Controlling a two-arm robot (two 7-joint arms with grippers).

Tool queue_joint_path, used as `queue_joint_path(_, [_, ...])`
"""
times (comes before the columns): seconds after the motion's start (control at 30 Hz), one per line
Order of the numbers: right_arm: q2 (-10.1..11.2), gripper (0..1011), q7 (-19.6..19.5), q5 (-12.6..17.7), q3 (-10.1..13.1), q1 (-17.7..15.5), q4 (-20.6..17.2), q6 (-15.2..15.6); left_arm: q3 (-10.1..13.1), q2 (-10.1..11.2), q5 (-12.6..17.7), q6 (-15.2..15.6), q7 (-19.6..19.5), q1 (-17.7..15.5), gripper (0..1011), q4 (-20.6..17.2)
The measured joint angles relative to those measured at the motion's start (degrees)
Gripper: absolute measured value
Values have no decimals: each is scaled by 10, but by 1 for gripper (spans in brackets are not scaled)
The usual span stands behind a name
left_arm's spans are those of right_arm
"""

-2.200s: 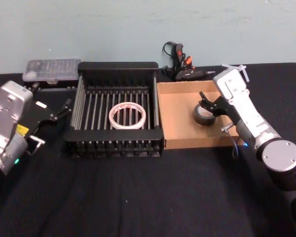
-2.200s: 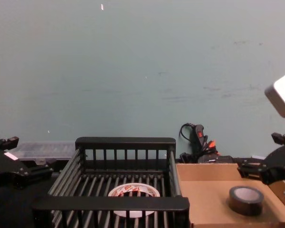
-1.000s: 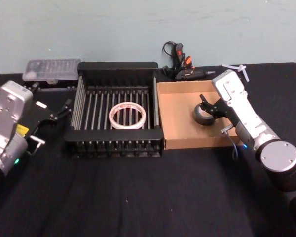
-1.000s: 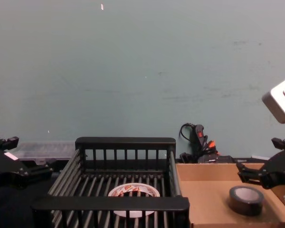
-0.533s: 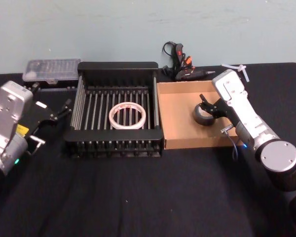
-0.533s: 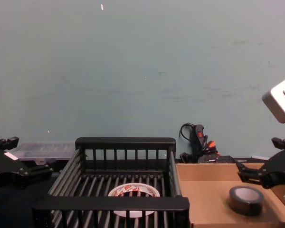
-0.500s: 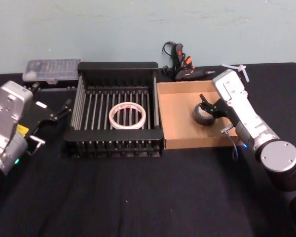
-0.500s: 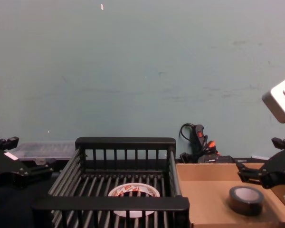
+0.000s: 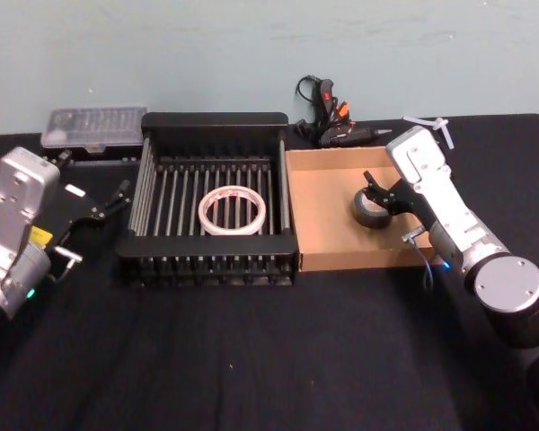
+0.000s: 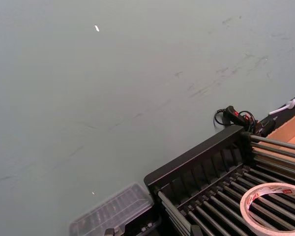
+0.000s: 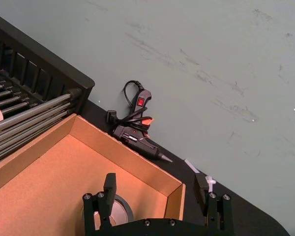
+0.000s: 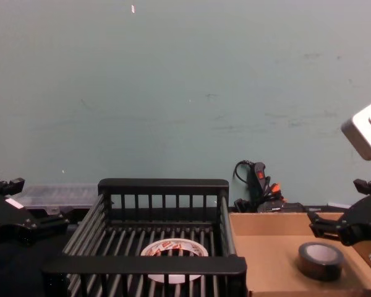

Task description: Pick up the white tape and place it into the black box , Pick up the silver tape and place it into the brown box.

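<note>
Since 2.2 s ago the right arm has sunk a little toward the silver tape; both tapes and both boxes lie as before.

Right gripper point(image 9: 375, 191) hangs just over the silver tape point(image 9: 370, 210), fingers spread apart and gripping nothing; the roll lies flat on the floor of the brown box point(image 9: 319, 233), toward its right side. White tape point(image 9: 232, 209) lies flat on the slatted floor of the black box point(image 9: 214, 120), which stands just left of the brown one. Left gripper point(image 9: 108, 205) sits beside the black box's left wall, fingers parted and empty. Behind the boxes lie a glue gun point(image 9: 328, 112) and a clear case point(image 9: 95, 126).
</note>
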Motion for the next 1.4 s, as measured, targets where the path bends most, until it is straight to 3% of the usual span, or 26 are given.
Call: queue_joint_path(1.4, [0,1002,0,0,0,0,0,0,0,0,0,0,0,0,1001,0])
